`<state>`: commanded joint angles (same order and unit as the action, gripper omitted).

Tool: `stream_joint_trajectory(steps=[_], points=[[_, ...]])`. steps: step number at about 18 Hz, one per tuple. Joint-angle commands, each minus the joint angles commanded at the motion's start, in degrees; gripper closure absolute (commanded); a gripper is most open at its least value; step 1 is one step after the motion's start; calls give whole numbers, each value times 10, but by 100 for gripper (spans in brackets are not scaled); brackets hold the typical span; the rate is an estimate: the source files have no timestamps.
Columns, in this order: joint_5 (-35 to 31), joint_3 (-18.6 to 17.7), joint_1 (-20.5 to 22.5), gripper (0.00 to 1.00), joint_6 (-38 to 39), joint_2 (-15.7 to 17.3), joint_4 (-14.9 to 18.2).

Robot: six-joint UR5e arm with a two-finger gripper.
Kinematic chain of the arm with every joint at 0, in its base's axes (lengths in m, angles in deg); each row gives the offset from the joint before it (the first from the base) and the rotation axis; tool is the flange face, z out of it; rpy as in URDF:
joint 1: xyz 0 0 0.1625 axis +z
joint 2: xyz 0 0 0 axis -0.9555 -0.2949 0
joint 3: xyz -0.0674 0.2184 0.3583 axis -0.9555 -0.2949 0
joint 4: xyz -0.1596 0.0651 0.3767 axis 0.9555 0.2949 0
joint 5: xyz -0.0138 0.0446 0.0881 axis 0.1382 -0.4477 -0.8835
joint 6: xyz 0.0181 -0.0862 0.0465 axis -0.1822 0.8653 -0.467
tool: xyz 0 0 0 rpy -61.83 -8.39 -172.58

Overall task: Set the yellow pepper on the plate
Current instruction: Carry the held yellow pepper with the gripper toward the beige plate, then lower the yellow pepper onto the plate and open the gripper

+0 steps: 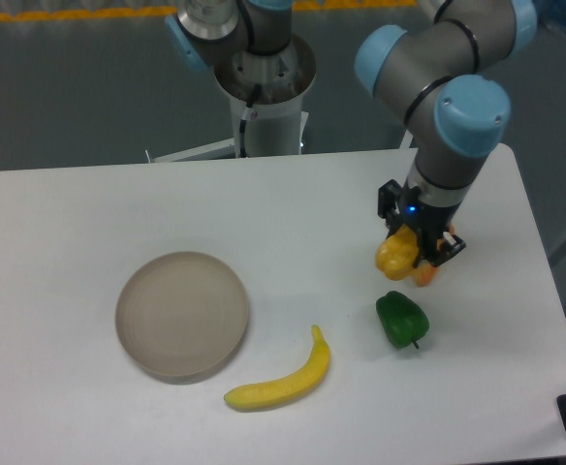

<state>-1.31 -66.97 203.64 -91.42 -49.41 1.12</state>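
1 yellow pepper, lumpy, held between the black fingers of the end effector, right side of desk. End effector closed on it, gripping from above; pepper's lower half sticks out below the fingers. The pepper clears the desk surface.

Just beside the pepper, on its right and partly behind the fingers: 1 orange object, mostly hidden.

Below that, near but apart: 1 green pepper, lying on the desk, short stem pointing toward the front edge.

Further left, toward the front: 1 banana, long, curved, lying flat, thin tip pointing up toward the back. Not touching anything else.

Left of the banana, near its front end w/o contact: 1 plate, round, shallow, beige-grey, nothing on it. Well apart from the yellow pepper, roughly a quarter of the desk's width between them.

1 arm, grey w/ light-blue joint caps, reaching down from upper right to the end effector; small blue light on at the wrist. Arm base stands behind the desk's back edge, center.
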Motion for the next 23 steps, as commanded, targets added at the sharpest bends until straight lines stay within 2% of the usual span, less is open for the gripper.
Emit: stream_joint_trajectory(steps=[13,18,23], points=[[2,-36,-98,84,85,0,-5],[2,-36,-158,84,157,-20,-29],[1,-37,-233,84,245,-52,-32]])
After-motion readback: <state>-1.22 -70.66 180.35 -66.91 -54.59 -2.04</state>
